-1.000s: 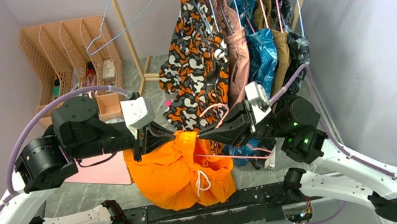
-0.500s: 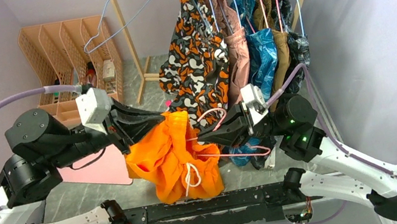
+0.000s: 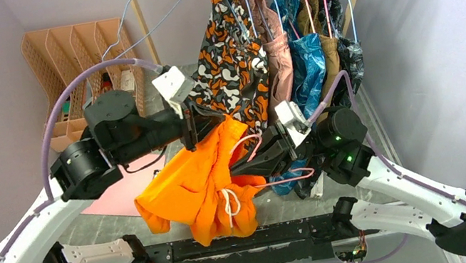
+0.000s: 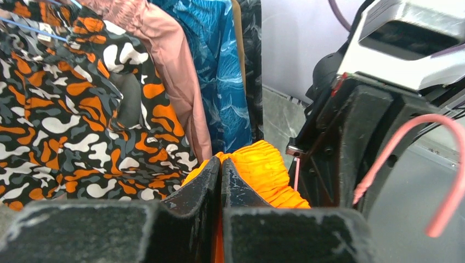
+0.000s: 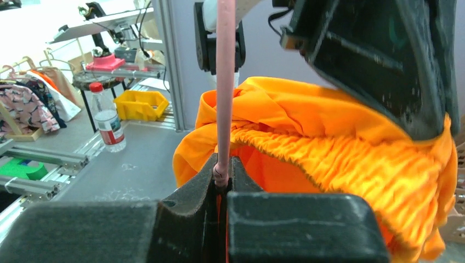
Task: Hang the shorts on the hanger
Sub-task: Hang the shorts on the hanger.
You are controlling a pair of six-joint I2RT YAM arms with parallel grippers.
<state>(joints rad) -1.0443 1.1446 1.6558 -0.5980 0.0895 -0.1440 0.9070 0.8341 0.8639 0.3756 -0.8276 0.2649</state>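
Observation:
The bright orange shorts (image 3: 193, 185) hang in the air over the table's near edge, white drawstring dangling. My left gripper (image 3: 216, 126) is shut on their gathered waistband, raised at the top right corner of the fabric; in the left wrist view orange cloth (image 4: 268, 170) bulges past the closed fingertips (image 4: 211, 175). My right gripper (image 3: 240, 166) is shut on the pink wire hanger (image 3: 251, 137), right beside the shorts. The wire (image 5: 225, 82) rises straight from the pinched jaws in the right wrist view, with the open waistband (image 5: 329, 159) just behind it.
A wooden rack (image 3: 145, 38) at the back carries several hung garments, the orange-black-white patterned one (image 3: 231, 52) closest to my left gripper. A light-blue hanger (image 3: 145, 17) hangs on the post. A peach organizer (image 3: 76, 58) and a pink board (image 3: 118, 195) lie left.
My left arm has carried the waistband up and to the right, toward the rack, stretching the shorts out below. The right gripper with the hanger has edged slightly toward the shorts.

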